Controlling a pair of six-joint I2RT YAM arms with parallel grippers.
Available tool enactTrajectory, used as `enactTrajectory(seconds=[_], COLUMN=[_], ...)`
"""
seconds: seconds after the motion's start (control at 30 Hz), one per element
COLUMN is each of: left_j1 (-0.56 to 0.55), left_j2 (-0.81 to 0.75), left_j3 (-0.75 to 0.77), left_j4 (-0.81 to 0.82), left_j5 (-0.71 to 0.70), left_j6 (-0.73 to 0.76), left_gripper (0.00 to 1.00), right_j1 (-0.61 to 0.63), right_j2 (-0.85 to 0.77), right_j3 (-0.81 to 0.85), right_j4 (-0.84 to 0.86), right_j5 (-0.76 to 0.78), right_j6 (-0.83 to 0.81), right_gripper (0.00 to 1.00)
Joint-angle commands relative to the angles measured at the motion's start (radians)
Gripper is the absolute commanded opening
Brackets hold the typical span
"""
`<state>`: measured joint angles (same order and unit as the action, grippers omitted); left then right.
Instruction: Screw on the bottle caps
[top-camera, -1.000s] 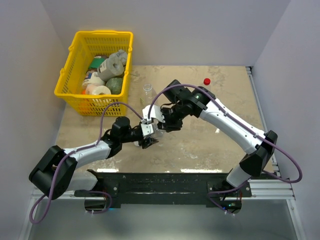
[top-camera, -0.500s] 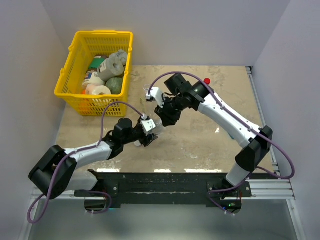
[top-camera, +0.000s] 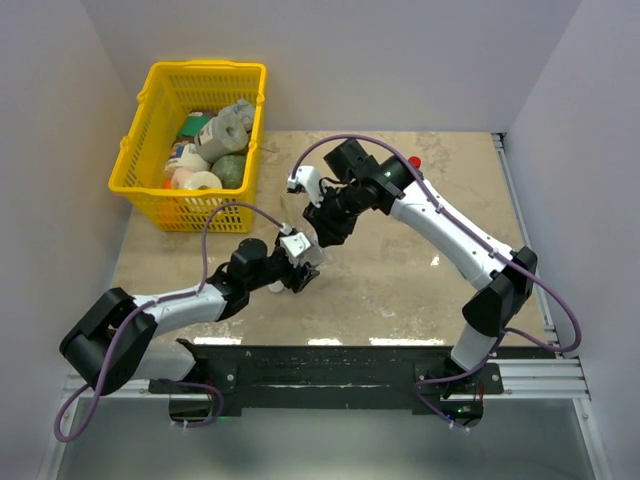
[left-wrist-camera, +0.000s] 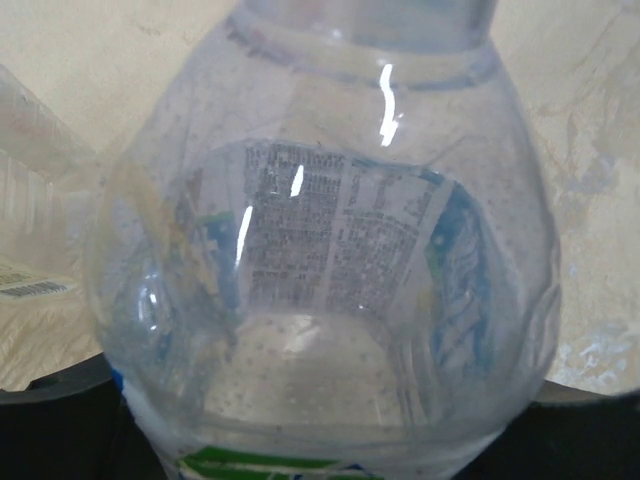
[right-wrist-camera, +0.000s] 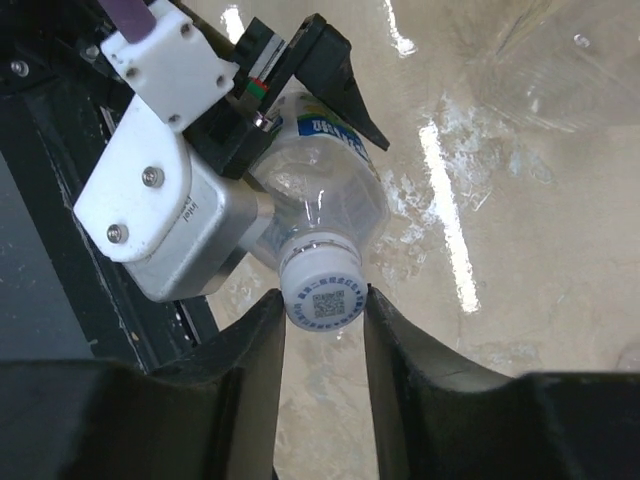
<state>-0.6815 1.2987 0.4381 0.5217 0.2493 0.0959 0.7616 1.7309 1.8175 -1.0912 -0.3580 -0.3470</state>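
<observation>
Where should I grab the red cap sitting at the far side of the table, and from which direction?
Take the red cap across its round side wall, coming straight down from above. It is small and sits on top of a standing bottle, so a sideways approach would probably tip the bottle. Being round, it likely allows any end effector rotation.

The small clear plastic bottle (right-wrist-camera: 330, 200) carries a label printed in blue, green and white, blocks of fine dark text showing through its dimpled wall. The round white plastic cap (right-wrist-camera: 322, 292) bears a square dark code pattern. The flat stone-look table top (top-camera: 400, 285) is mottled beige with pale streaks, the small round plastic cap (top-camera: 414, 162) at the back is red, and the lattice-walled plastic basket (top-camera: 205, 67) is bright yellow.
</observation>
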Motion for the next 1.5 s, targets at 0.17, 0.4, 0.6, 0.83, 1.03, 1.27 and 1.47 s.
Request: enactTrajectory(seconds=[0.17, 0.4, 0.6, 0.83, 1.03, 1.27, 1.47], left_j1=[0.000, 0.005, 0.060, 0.085, 0.077, 0.074, 0.073], left_j2=[-0.004, 0.022, -0.002, -0.058, -0.062, -0.065, -0.052], left_j3=[-0.099, -0.078, -0.076, -0.007, 0.096, 0.128, 0.152], left_j4=[0.609, 0.643, 0.532, 0.166, -0.092, -0.157, -0.152], left_j5=[-0.035, 0.034, 0.284, 0.527, 0.596, 0.608, 0.613], left_j6=[-0.269, -0.217, -0.104, 0.149, 0.323, 0.372, 0.367], left_gripper=[0.00, 0.00, 0.00, 0.00, 0.00, 0.00, 0.00], right_j1=[0.024, -0.005, -0.030, -0.028, 0.030, 0.074, 0.107], right_j2=[-0.008, -0.157, -0.432, -0.369, -0.308, -0.294, -0.291], right_j3=[0.216, 0.109, -0.139, -0.057, -0.009, 0.008, -0.010], right_j4=[-0.151, -0.173, 0.140, 0.027, -0.174, -0.323, -0.323], right_j5=[0.079, 0.134, 0.074, -0.155, -0.213, -0.236, -0.234], right_j6=[-0.043, -0.136, -0.394, -0.777, -1.162, -1.374, -1.412], right_gripper=[0.99, 0.99, 0.99, 0.82, 0.78, 0.72, 0.65])
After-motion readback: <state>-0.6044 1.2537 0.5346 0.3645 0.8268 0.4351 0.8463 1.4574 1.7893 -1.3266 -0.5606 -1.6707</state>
